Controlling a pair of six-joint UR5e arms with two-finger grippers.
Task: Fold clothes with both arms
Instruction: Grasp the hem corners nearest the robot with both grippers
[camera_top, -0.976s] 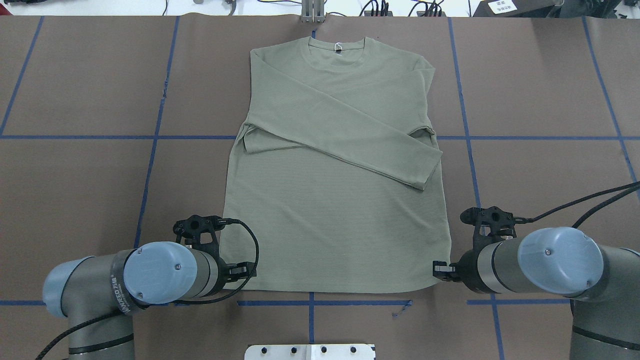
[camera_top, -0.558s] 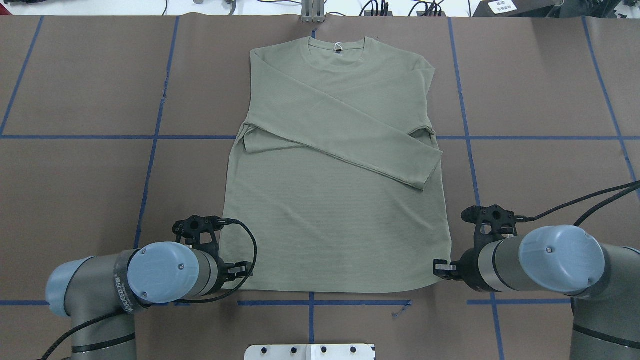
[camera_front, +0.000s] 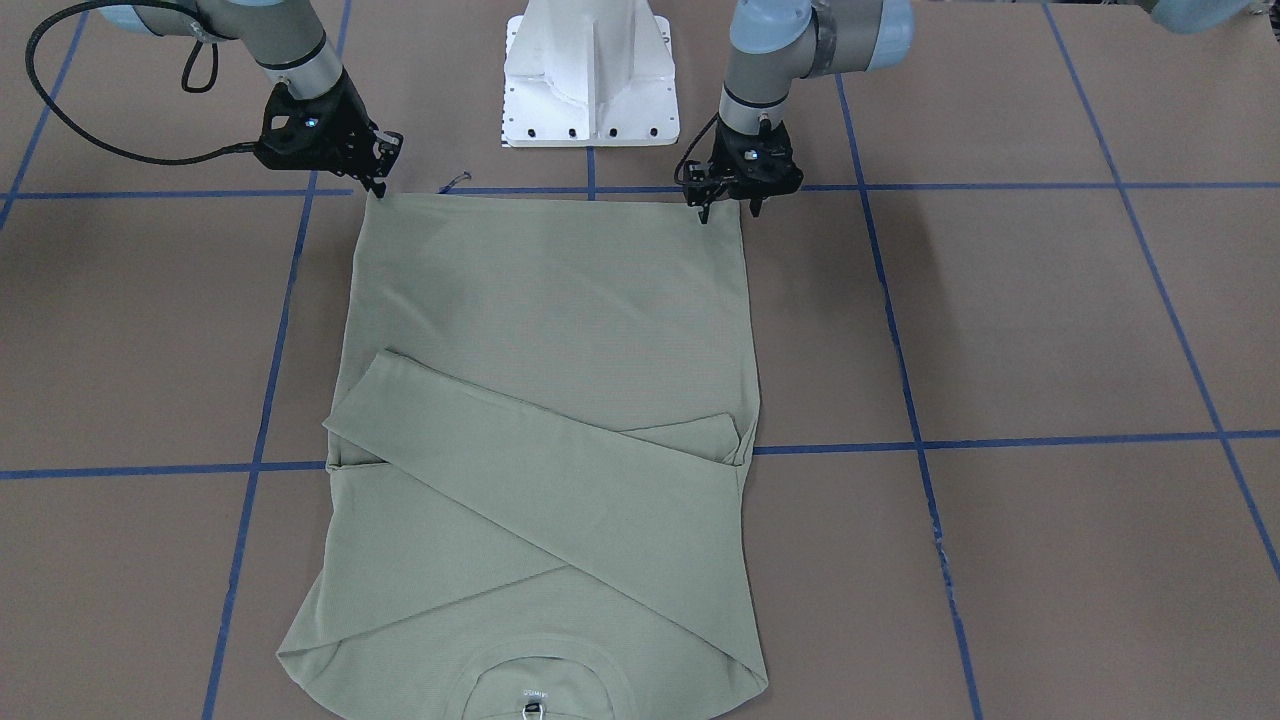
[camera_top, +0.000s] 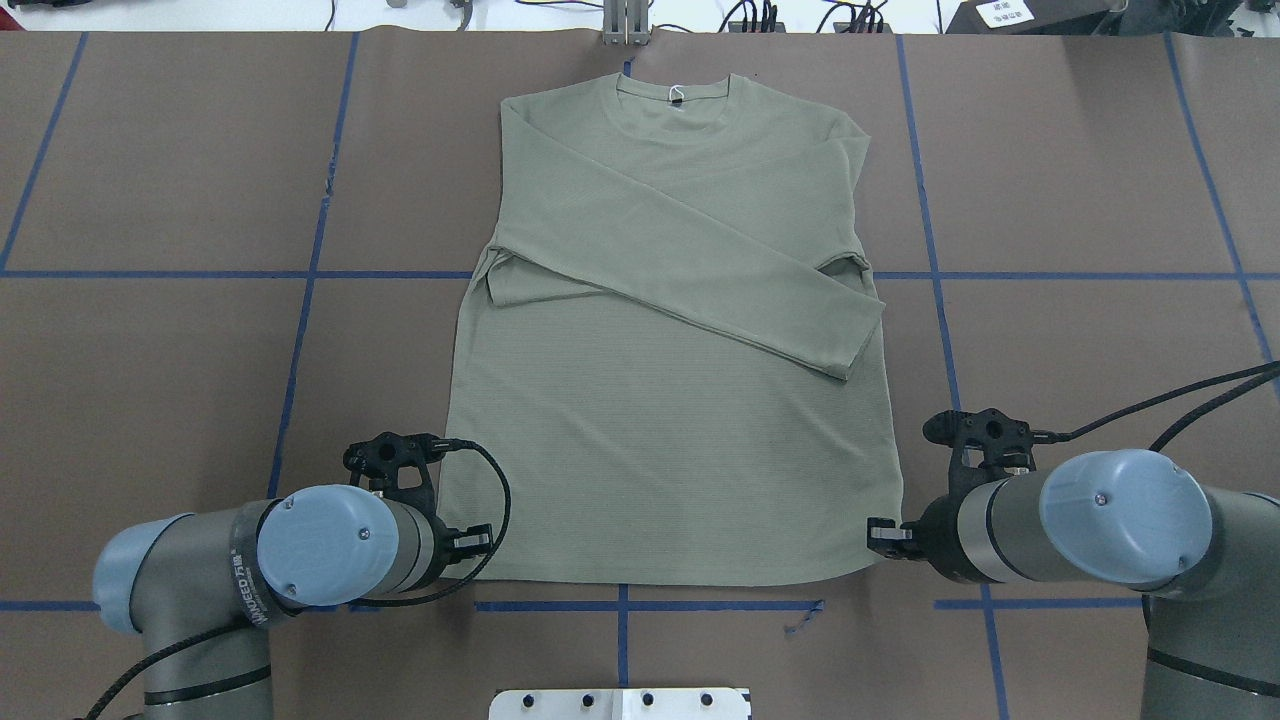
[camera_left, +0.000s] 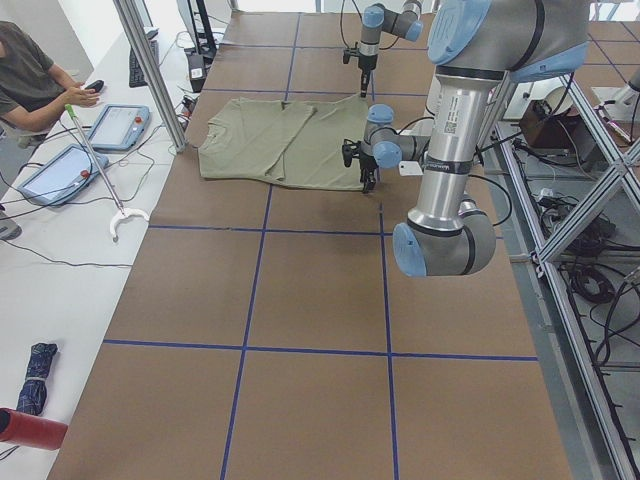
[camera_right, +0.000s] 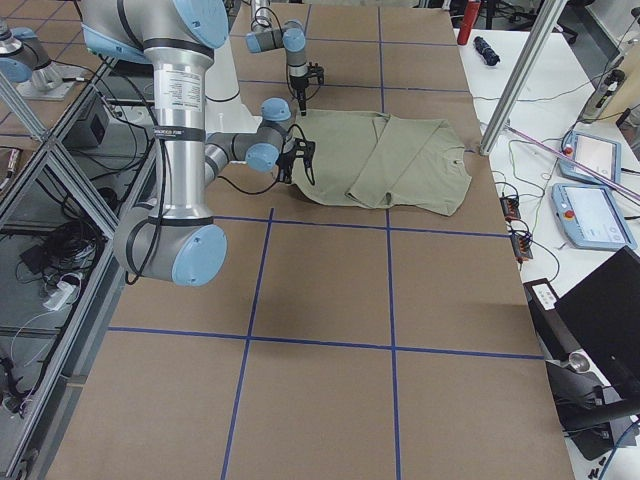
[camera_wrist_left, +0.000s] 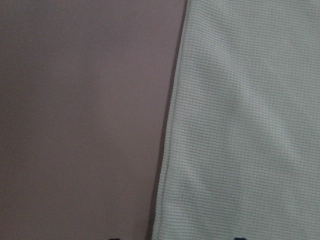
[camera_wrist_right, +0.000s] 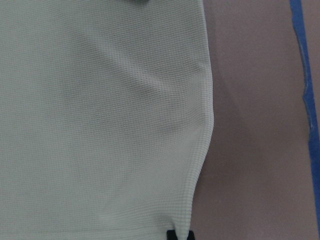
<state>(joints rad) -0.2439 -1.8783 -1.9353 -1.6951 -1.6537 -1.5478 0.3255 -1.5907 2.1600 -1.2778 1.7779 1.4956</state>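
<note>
Now left hand (camera_front: 728, 210) splayed astride shirt (camera_front: 550, 300) hem; right hand (camera_front: 378, 187) pinching corner.

The shirt (camera_top: 670, 460) is pale sage green all over, finely ribbed, with a small white tag (camera_top: 676, 96) at the neck. The table (camera_top: 160, 380) is dull brown, crossed by a grid of blue tape lines (camera_top: 200, 274). The left arm (camera_top: 180, 640) and right arm (camera_top: 1220, 600) are grey with light-blue joint caps. The left gripper (camera_front: 728, 212), right gripper (camera_front: 379, 190) and cables (camera_top: 508, 500) are black. The base (camera_front: 590, 80) is white.
</note>
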